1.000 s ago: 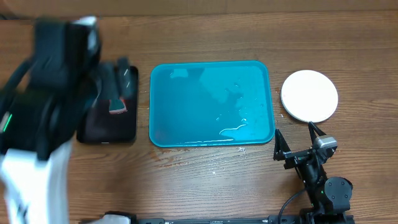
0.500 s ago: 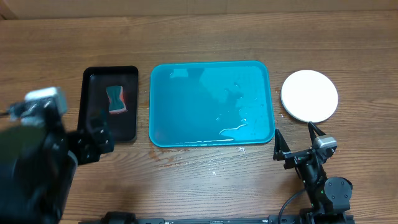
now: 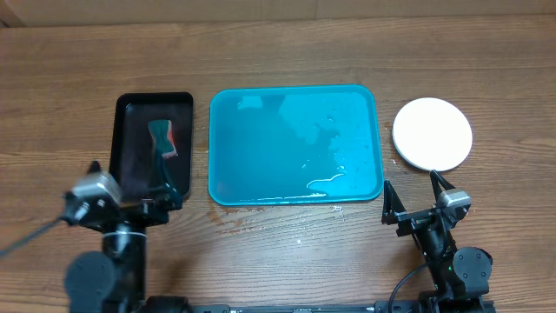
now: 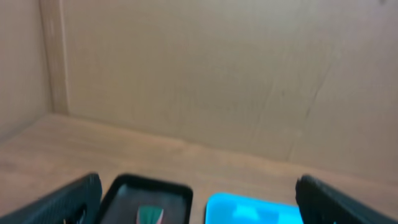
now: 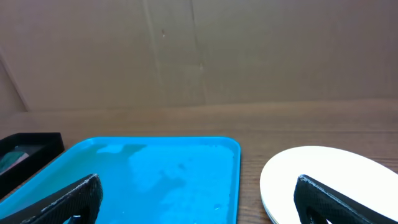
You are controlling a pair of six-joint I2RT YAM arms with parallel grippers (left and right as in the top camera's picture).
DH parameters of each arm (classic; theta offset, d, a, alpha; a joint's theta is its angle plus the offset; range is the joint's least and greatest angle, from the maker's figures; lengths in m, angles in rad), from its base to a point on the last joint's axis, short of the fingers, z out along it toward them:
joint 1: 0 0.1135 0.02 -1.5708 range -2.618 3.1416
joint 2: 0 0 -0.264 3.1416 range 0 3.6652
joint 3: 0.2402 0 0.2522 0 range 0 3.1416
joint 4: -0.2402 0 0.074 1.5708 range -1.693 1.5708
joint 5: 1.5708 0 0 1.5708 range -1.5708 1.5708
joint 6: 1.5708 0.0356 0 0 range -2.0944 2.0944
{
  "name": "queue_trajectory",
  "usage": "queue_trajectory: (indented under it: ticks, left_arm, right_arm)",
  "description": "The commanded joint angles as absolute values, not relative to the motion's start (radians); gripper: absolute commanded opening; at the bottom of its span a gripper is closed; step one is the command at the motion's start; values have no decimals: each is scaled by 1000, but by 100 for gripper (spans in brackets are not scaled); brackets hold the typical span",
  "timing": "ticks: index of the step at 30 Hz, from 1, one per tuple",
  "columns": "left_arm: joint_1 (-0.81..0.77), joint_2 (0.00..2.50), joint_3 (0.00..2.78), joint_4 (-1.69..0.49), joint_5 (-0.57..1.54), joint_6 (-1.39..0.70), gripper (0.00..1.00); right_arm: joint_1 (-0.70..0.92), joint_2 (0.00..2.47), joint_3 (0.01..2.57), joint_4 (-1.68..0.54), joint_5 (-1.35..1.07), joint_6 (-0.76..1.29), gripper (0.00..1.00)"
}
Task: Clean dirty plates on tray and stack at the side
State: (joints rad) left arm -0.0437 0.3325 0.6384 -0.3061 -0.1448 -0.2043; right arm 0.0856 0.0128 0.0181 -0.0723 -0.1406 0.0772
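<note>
The turquoise tray (image 3: 295, 143) lies in the middle of the table, wet, with no plates on it; it also shows in the right wrist view (image 5: 161, 180) and the left wrist view (image 4: 249, 210). A white stack of plates (image 3: 432, 133) sits to its right, bottom side up, also in the right wrist view (image 5: 323, 180). My left gripper (image 3: 130, 187) is open and empty at the front left, by the black tray's near edge. My right gripper (image 3: 415, 193) is open and empty at the front right, just in front of the plates.
A small black tray (image 3: 155, 143) left of the turquoise tray holds a green and red sponge (image 3: 162, 137). A cardboard wall (image 5: 199, 50) stands behind the table.
My left arm has drawn back from over the black tray to the front left of the table. The sponge lies in the black tray. The right arm has not moved.
</note>
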Motion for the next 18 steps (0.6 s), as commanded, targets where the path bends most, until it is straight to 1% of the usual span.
queue_trajectory:
  ticks: [1, 5, 7, 10, 18]
  left_arm:
    - [-38, 233, 470, -193, -102, -143, 100]
    - [-38, 135, 305, -59, -14, 11, 100]
    - [-38, 96, 249, -27, 1, 60, 100]
    - [-33, 49, 188, -17, 1, 102, 100]
    - [2, 3, 81, 1, 0, 119, 100]
  right_arm:
    - [91, 3, 8, -69, -131, 74, 100]
    - [91, 3, 8, -69, -131, 74, 100]
    - [91, 3, 8, -69, -131, 74, 100]
    - [91, 3, 8, -69, -131, 74, 100]
    - [91, 3, 8, -69, -131, 74, 100]
